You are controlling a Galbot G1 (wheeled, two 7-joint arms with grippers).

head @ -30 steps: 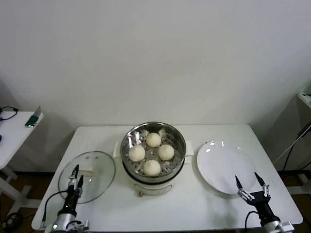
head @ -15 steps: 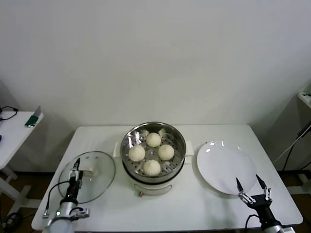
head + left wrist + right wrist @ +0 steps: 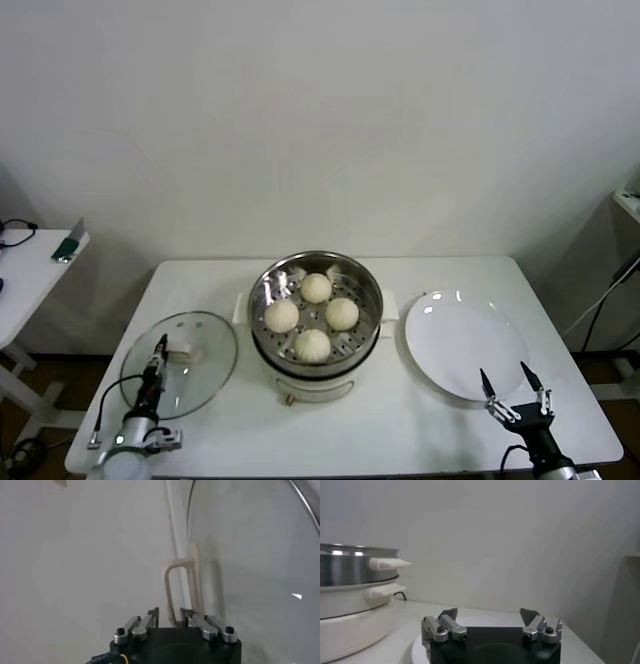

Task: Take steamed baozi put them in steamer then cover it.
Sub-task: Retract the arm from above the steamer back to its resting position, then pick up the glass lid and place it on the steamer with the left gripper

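Observation:
Four off-white baozi (image 3: 312, 345) sit on the perforated tray inside the steel steamer (image 3: 370, 292), which stands uncovered mid-table on its cream base; it also shows in the right wrist view (image 3: 350, 565). The glass cover (image 3: 205, 372) lies flat on the table to the left of the steamer, its cream handle (image 3: 183, 351) pointing up. My left gripper (image 3: 157, 353) hangs low over the cover's left part, next to the handle. In the left wrist view its jaws (image 3: 169, 614) stand slightly apart around the near end of the handle (image 3: 181, 580), not closed on it. My right gripper (image 3: 511, 384) is open and empty at the plate's front edge.
A flat white plate (image 3: 460, 340) lies right of the steamer, bare. A side table (image 3: 25, 270) with a small green object stands at far left. The table's front edge runs close behind both grippers.
My left gripper has moved a little toward the cover's handle and its fingers have narrowed. My right gripper has shifted slightly. The baozi, steamer and cover have not moved.

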